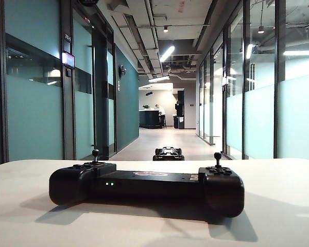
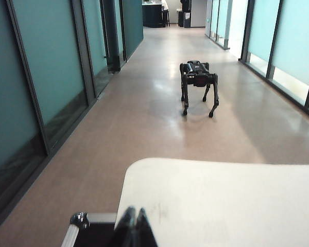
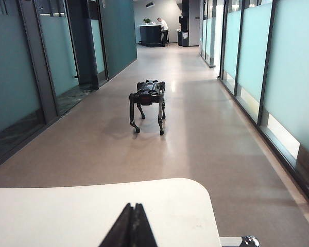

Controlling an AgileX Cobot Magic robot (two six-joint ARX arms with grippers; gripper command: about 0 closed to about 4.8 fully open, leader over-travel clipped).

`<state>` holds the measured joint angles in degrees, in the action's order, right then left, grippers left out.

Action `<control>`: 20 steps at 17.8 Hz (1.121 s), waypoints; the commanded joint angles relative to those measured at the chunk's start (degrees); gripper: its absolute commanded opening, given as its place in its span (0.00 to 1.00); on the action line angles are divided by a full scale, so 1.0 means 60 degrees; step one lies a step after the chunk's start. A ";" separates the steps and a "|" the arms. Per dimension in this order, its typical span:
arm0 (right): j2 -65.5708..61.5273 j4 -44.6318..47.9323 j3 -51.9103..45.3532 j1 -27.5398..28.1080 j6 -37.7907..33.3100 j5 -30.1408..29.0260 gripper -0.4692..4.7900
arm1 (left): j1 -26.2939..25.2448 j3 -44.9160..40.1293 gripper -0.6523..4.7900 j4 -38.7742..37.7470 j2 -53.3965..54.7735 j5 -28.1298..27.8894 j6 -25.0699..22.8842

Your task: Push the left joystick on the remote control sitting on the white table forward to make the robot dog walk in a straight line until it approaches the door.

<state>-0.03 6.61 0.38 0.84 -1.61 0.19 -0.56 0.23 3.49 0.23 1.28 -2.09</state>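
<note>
The black remote control [image 1: 147, 185] lies across the white table [image 1: 278, 206], with two green lights on its front. Its left joystick [image 1: 95, 153] and right joystick [image 1: 217, 157] stand upright, and nothing touches them. Beyond the table's far edge the robot dog [image 1: 168, 153] stands on its legs in the corridor, also seen as the robot dog [image 2: 198, 78] and the robot dog [image 3: 148, 96]. My left gripper [image 2: 133, 211] and right gripper [image 3: 133, 206] are both shut and empty, hanging over the table's near part. Neither gripper shows in the exterior view. The controller is outside both wrist views.
A long corridor runs ahead between teal glass walls [image 1: 36, 113] and frosted glass panels [image 1: 298, 113]. Dark door frames [image 1: 100, 98] line the left side. A person stands at a counter [image 1: 150, 118] at the far end. A metal frame corner [image 2: 80, 220] sits beside the table.
</note>
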 commanded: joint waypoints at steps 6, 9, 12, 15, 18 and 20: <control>-0.0965 -0.1690 0.3016 -0.0047 -0.0259 0.0619 0.08 | 0.0007 0.1504 0.11 -0.0036 0.0630 0.0004 0.1213; -0.2036 -0.2619 0.4291 -0.0051 -0.1144 0.0514 0.08 | 0.0015 0.2248 0.11 -0.0149 0.1778 0.0350 0.1661; -0.3534 -0.3799 0.5705 -0.0058 -0.1814 0.0036 0.08 | 0.0022 0.3184 0.11 -0.0146 0.3304 0.0885 0.1679; -0.4714 -0.4812 0.6772 -0.0259 -0.2280 -0.0350 0.08 | 0.0302 0.4018 0.11 -0.0135 0.4685 0.1308 0.1679; -0.5723 -0.5883 0.7679 -0.1370 -0.2543 -0.0186 0.08 | 0.1290 0.4747 0.11 -0.0189 0.6196 0.1876 0.1676; -0.6306 -0.6397 0.8000 -0.2335 -0.2841 0.0372 0.08 | 0.1861 0.5078 0.11 -0.0259 0.6972 0.2102 0.1676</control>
<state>-37.06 -29.95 47.66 -11.20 -17.26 0.32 9.45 29.80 2.17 40.69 12.58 7.77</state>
